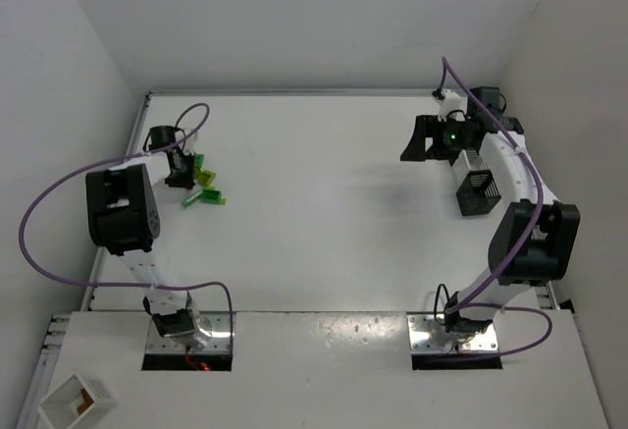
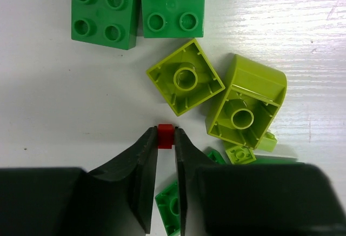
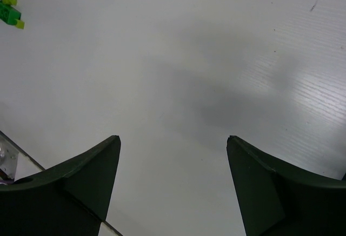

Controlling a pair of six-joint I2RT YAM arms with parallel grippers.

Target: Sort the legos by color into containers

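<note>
bright even light, soft shadow on table [image 3: 216, 101], glare in l. wrist view

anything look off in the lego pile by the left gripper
Yes: the square lime lego and the curved lime lego lie flipped, hollow undersides up and skewed, near two neatly stud-up green legos.

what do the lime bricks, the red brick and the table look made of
Lime bricks: glossy moulded plastic, judging by smooth faces and crisp hollow undersides. Red brick: likely the same plastic, too small to be sure. Table: white, semi-gloss, finely streaked with glare; painted or laminated, core unclear.
</note>
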